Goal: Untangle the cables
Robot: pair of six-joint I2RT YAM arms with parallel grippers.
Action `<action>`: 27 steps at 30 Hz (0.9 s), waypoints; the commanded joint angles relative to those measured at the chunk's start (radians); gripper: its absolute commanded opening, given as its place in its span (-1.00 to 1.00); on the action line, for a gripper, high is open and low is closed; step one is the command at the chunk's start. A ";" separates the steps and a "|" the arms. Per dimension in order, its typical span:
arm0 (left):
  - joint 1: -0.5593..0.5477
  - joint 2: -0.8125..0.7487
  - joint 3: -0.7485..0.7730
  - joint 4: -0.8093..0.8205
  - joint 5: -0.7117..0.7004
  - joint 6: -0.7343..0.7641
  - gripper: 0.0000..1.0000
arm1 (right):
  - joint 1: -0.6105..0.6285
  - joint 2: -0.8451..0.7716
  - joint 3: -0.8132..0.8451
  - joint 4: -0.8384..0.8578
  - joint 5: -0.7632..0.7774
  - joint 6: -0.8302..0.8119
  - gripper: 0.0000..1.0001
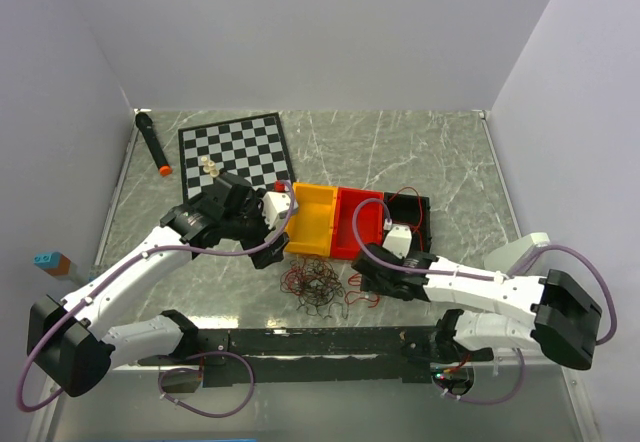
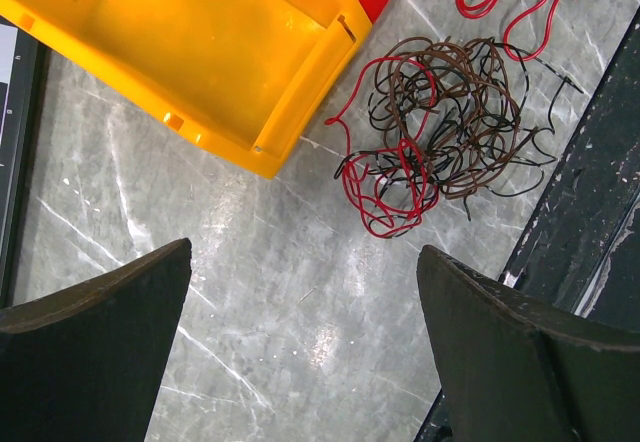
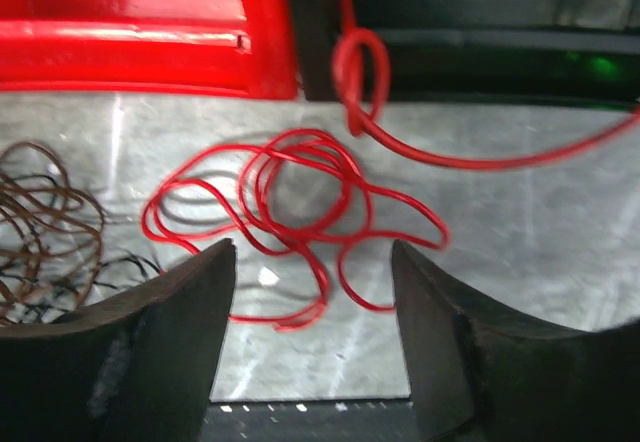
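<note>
right gripper (image 3: 310,347) hangs low over the marble-look table (image 3: 520,222), its black fingers (image 3: 150,352) spread wide and holding nothing. just ahead, partly between those fingers, lies a loose coil of thin red wire (image 3: 290,202), several loops overlapping. first risk: close here and the fingers likely catch two or three strands together, so a pull would cinch the coil rather than open it. further ahead, a second red wire (image 3: 372,82) trails out of the black tray (image 3: 480,12), which sits beside the red plastic bin (image 3: 130,22). drag anything through that loop and it could snag on the rim. off to this gripper's left sits the main tangle of brown, black and red cables (image 3: 40,222), apart from the coil as far as i can tell.

left gripper (image 2: 300,352), wide open and empty too, has that tangle ahead and to its right, near the dark strip (image 2: 600,212) along the table edge. grab the middle and the whole knot probably lifts as one, and hair-fine strands may slip the fingers. yellow plastic bin (image 2: 220,52), ahead-left, could hook trailing loops.
</note>
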 commanded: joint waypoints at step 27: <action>0.003 0.001 0.005 0.019 0.003 -0.008 0.99 | -0.016 -0.404 0.246 -0.226 0.136 -0.068 -1.00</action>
